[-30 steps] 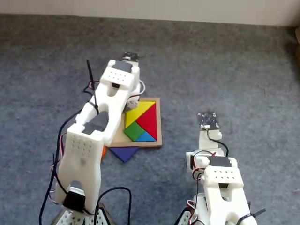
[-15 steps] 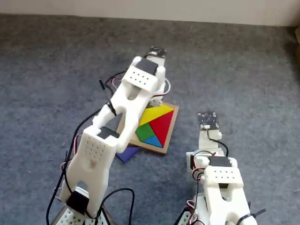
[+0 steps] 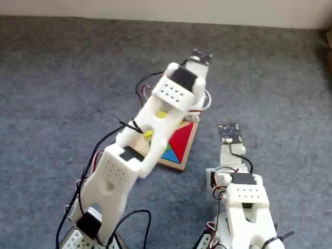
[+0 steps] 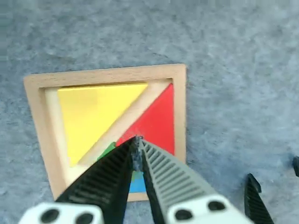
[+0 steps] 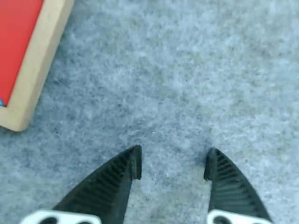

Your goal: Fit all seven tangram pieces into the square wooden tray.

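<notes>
4 pieces in square wooden tray (image 4: 107, 74): yellow triangle (image 4: 98, 109), red triangle (image 4: 156, 123), green piece (image 4: 108, 150), blue piece (image 4: 137, 185) | left gripper (image 4: 136, 148) pinched closed above tray | right gripper (image 5: 173, 165) spread wide over grey carpet (image 5: 187, 70) beside tray corner

A grey-blue, short-pile carpet (image 3: 62, 78) covers the bench on every side of the left end effector (image 4: 137, 145). Well beyond that end effector, a pale wall (image 3: 155, 10) runs along the carpet's far edge. The light is soft and even, with faint shadows.
</notes>
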